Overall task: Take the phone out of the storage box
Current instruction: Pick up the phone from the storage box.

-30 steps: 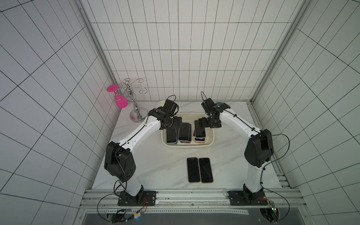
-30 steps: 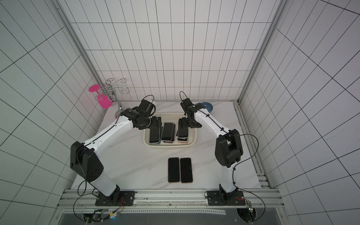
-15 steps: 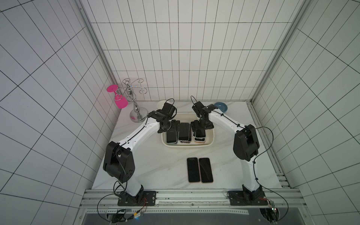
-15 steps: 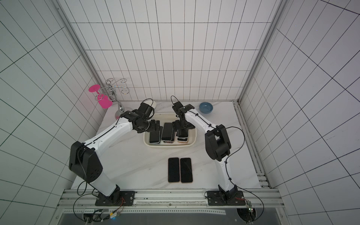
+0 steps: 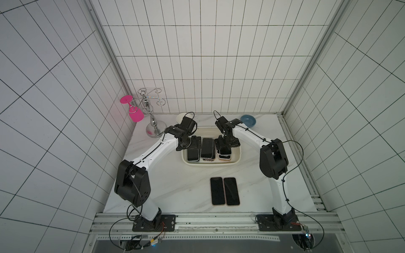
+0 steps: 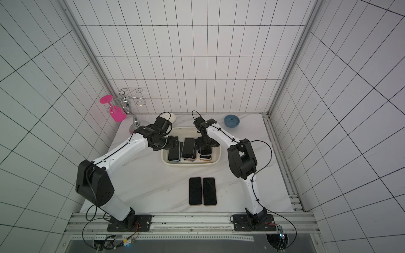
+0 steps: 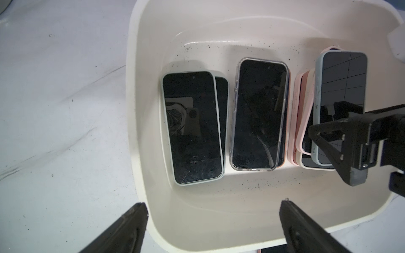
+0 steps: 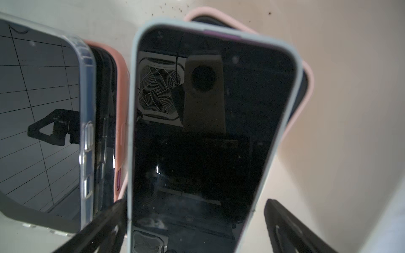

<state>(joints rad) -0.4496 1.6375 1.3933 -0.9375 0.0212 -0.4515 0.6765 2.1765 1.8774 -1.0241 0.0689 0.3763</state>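
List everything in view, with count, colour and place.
white marble table: one, white, under everything
cream-white plastic rectangular storage box: one, cream-white, back middle of table
phones in the box: at least six, dark screens, three stacks
dark-screened phones on the table: two, black, side by side before the box
small white round bowl: one, white, behind box's left end
small blue round bowl: one, blue, behind box's right end
silver wire glass rack: one, silver, back left corner
pink wine glass: one, pink, hanging upside down on rack
left hand: one, black, open over box's left side
right hand: one, black, open astride pale blue-grey cased phone
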